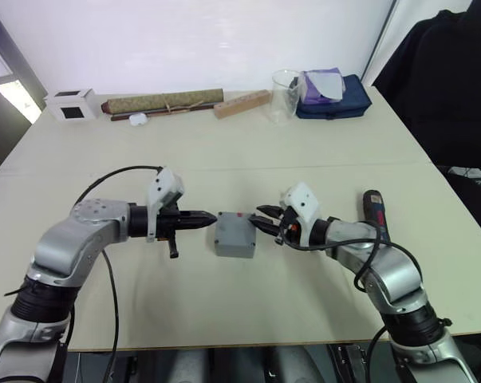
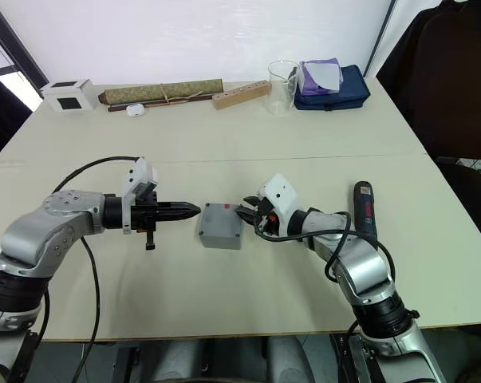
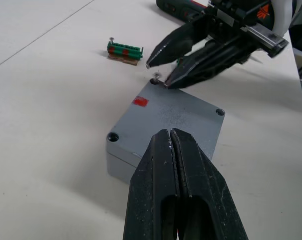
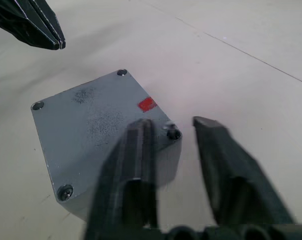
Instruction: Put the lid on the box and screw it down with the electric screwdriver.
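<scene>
The grey box (image 1: 235,234) sits mid-table with the lid (image 3: 171,112) lying flat on top of it, a small red mark near one corner. My left gripper (image 1: 212,218) is shut and empty, its tip just off the box's left side. My right gripper (image 4: 171,121) is open at the box's right corner, its fingers either side of a small screw (image 4: 171,131) standing in that corner hole. The electric screwdriver (image 1: 375,211) lies on the table beyond my right forearm, untouched.
A small green terminal block (image 3: 124,51) lies on the table to the right of the box. Along the far edge stand a white cube (image 1: 71,104), a brown roll (image 1: 164,103), a wooden block (image 1: 242,104), a clear beaker (image 1: 285,96) and a blue pouch (image 1: 334,97).
</scene>
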`<move>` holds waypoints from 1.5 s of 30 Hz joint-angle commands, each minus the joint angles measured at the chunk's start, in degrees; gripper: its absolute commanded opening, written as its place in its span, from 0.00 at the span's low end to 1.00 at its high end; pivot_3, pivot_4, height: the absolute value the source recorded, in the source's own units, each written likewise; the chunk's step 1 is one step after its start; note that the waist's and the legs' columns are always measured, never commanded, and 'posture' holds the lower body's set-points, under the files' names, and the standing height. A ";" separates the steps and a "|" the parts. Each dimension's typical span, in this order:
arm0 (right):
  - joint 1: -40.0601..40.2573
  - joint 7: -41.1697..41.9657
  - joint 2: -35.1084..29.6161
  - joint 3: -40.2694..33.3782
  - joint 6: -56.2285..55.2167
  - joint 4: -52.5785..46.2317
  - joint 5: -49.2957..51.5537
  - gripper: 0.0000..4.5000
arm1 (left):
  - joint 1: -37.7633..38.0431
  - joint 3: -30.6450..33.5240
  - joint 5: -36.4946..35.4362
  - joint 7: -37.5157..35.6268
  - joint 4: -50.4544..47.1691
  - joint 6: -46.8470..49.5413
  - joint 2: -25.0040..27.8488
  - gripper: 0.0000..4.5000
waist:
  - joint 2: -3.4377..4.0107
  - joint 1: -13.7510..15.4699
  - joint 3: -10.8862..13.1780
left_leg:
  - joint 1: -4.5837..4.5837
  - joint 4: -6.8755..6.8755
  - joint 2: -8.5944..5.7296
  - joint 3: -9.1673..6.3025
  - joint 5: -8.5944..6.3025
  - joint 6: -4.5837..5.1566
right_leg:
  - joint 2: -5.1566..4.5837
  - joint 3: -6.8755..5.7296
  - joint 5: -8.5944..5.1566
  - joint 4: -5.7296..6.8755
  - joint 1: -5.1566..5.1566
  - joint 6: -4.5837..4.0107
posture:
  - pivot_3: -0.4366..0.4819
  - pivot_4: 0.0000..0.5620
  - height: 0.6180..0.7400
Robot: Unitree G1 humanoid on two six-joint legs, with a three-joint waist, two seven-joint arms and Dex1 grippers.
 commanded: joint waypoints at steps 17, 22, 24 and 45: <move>-17.92 -1.18 -24.69 -31.54 48.67 1.17 23.59 0.99 | -9.83 -4.91 -0.19 -7.46 -1.46 -5.69 -5.60 0.00 | 0.04 0.19 0.03 | -0.04 0.00 -0.03 0.01 0.00 0.00 | -0.02 0.00 0.00 -0.02 -0.01 -0.01 | 0.48 0.27 1.00; -19.35 -0.29 -52.96 -11.35 51.63 22.16 39.20 0.99 | -13.08 -9.58 2.97 -12.21 -0.66 -11.66 -7.04 0.00 | 0.14 0.72 0.07 | -0.08 -0.05 -0.06 0.08 0.00 0.02 | -0.10 -0.01 -0.01 -0.18 0.02 -0.03 | 0.48 0.27 1.00; -21.82 -0.52 -54.72 -5.74 51.63 24.91 41.49 0.99 | -13.18 -10.24 3.61 -12.51 -0.47 -12.61 -7.58 0.00 | 0.11 -0.17 0.07 | -0.12 -0.09 0.00 0.12 -0.02 0.05 | -0.04 0.00 -0.11 -0.46 0.06 -0.20 | 0.48 0.27 1.00; -37.26 3.88 -39.00 22.61 50.76 43.50 23.89 0.99 | -7.33 -9.20 3.43 -6.86 -9.93 -7.85 -5.43 0.00 | 0.19 -0.81 0.10 | -0.25 0.03 0.02 0.22 -0.03 0.06 | 0.01 0.13 0.01 -0.47 -0.07 0.06 | 0.48 0.27 1.00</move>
